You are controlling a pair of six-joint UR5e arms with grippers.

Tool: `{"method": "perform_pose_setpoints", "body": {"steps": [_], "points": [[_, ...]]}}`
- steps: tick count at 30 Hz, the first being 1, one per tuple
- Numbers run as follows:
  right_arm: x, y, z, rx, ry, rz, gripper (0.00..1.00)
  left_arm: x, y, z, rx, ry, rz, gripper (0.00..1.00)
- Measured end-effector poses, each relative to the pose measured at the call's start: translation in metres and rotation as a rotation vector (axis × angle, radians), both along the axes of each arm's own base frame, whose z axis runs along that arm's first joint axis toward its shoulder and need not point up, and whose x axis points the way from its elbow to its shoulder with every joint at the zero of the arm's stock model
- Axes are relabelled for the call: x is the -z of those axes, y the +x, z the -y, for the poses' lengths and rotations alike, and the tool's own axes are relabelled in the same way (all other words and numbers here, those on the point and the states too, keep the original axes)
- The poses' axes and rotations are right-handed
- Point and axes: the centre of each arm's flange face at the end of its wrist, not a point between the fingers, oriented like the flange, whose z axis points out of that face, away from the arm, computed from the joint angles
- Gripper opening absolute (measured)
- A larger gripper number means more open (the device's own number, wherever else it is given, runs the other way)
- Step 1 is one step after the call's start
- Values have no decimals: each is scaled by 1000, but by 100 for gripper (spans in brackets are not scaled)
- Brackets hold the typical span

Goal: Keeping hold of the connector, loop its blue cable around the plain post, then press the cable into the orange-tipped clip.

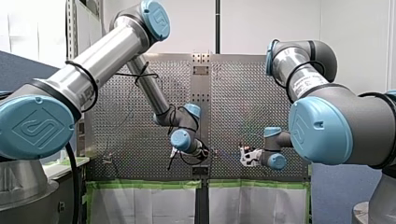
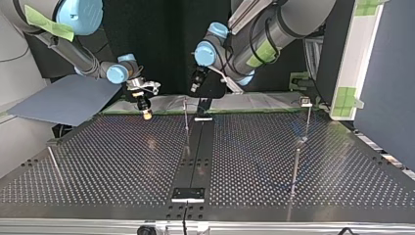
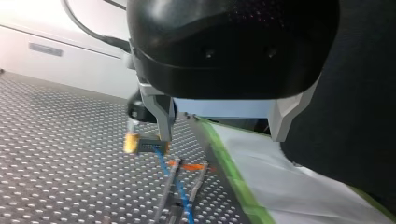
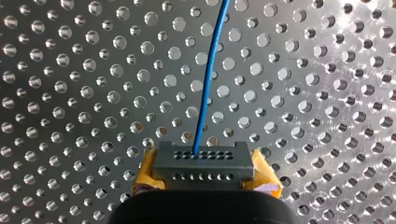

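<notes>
The dark grey connector (image 4: 203, 161), with two rows of small holes in its face, sits level, clamped in the right end effector (image 4: 205, 173). Its thin blue cable (image 4: 208, 79) leaves the face and runs out over the perforated worktop (image 4: 70, 93), passing close by the orange-tipped clip (image 3: 189, 165).

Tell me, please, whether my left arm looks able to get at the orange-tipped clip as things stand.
Probably yes: my left gripper is open and empty, and the orange-tipped clip lies ahead of it, uncovered. The blue cable passes close to it; my right gripper, holding the connector, is off to the side.
</notes>
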Motion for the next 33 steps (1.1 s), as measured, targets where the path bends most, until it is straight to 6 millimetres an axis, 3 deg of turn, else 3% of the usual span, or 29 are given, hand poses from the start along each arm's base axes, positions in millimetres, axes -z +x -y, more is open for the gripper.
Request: {"method": "perform_pose_setpoints", "body": {"steps": [19,33], "points": [[1,1,-1,-5,5,2,0,-63,-27,-37,-178,-244,109,100],[14,-2,-4,-2,20,-2,0,-93,-71,-65,-183,-269,118,100]]}}
